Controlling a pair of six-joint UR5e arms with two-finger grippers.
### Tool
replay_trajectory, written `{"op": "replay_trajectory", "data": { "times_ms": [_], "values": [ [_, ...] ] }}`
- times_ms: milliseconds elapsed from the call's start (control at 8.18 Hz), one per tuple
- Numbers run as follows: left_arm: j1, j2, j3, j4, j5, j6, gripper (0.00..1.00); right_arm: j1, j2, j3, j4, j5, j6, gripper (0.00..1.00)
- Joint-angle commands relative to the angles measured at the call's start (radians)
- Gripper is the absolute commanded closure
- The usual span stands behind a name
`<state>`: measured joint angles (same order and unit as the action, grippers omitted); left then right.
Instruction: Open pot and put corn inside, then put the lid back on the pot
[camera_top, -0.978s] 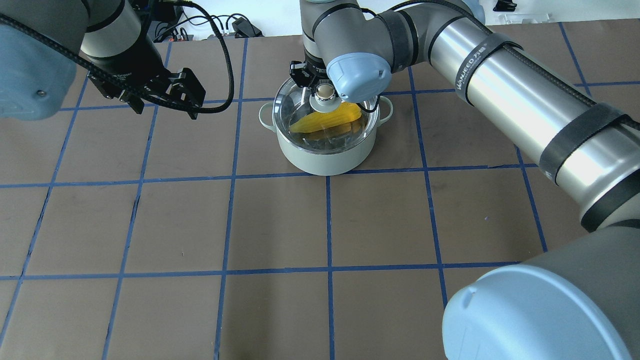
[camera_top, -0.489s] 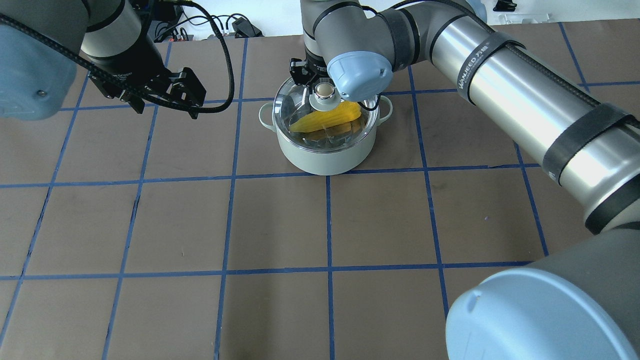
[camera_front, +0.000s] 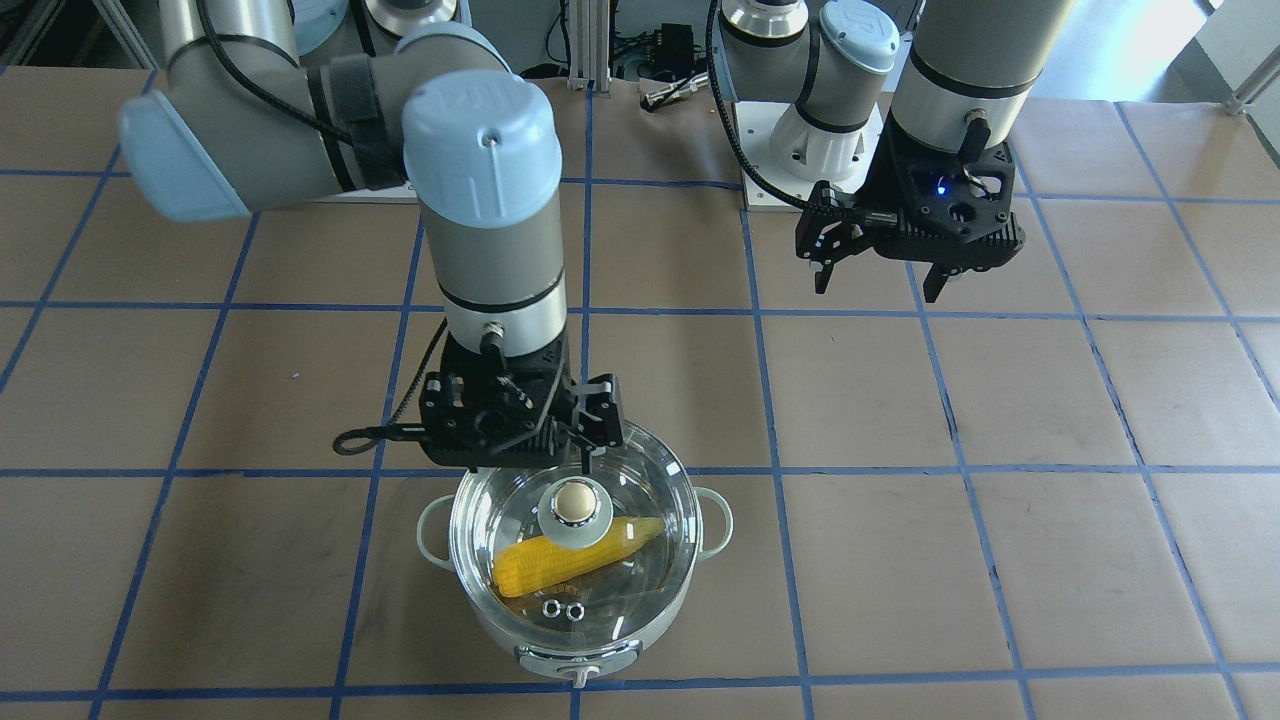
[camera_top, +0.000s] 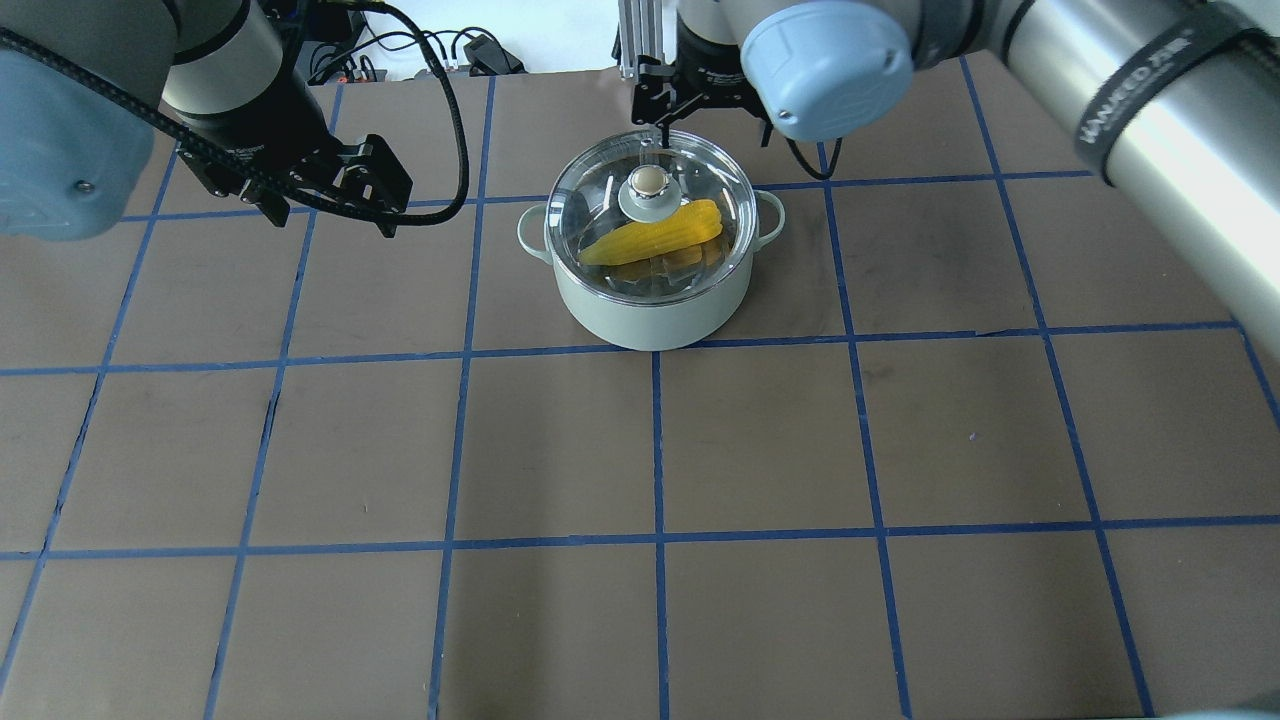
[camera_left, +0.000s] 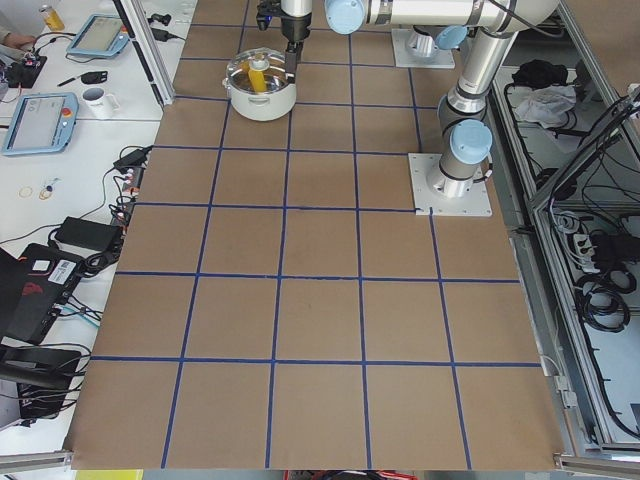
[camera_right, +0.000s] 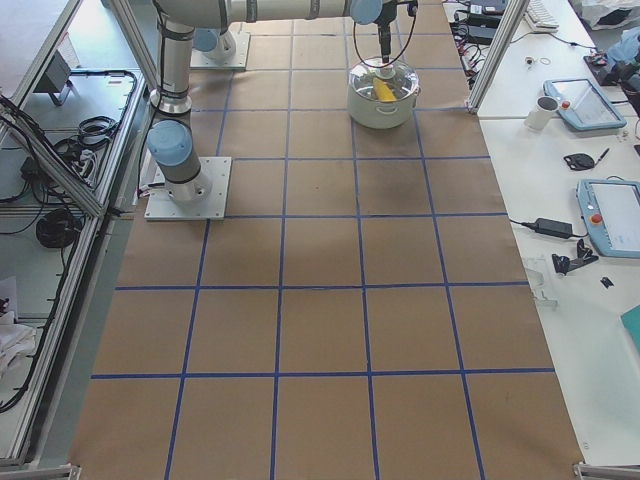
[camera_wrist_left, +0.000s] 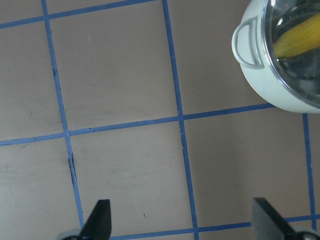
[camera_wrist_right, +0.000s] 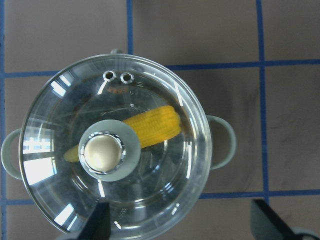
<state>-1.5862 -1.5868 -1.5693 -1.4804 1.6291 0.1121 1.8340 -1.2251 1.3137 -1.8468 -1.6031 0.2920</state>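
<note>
The pale green pot (camera_top: 650, 310) stands at the table's far middle with the clear glass lid (camera_top: 600, 195) seated on it. The yellow corn (camera_top: 660, 235) lies inside under the glass. It all shows in the front view too: pot (camera_front: 560, 660), lid (camera_front: 640, 480), corn (camera_front: 540, 565). My right gripper (camera_top: 700, 105) is open and empty, raised above the pot's robot-side rim, clear of the beige knob (camera_top: 648, 181). Its wrist view looks down on lid (camera_wrist_right: 65, 120) and corn (camera_wrist_right: 155, 127). My left gripper (camera_top: 385, 190) is open and empty, hovering left of the pot.
The brown table (camera_top: 760, 440) carries a grid of blue tape lines. Cables and plugs (camera_top: 470, 50) lie past its far edge. The left wrist view shows the pot's handle (camera_wrist_left: 247, 45) at its upper right, over bare table.
My right gripper has come off the lid's knob, risen and moved off to the right. The lid stays on the pot. The left arm has not moved.
</note>
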Motion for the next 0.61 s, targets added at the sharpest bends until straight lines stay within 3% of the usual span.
{"op": "replay_trajectory", "data": {
  "times_ms": [0, 244, 489],
  "values": [
    [0.0, -0.001, 0.0, 0.0, 0.0, 0.0, 0.0, -0.117, -0.215, 0.155, 0.104, 0.047, -0.141, 0.0],
    [-0.001, -0.004, 0.002, 0.003, -0.002, -0.069, 0.0, -0.134, -0.315, 0.24, 0.127, 0.035, -0.16, 0.0],
    [-0.002, -0.007, 0.005, 0.011, -0.006, -0.118, 0.0, -0.134, -0.369, 0.249, 0.3, 0.037, -0.159, 0.0]
  ]
}}
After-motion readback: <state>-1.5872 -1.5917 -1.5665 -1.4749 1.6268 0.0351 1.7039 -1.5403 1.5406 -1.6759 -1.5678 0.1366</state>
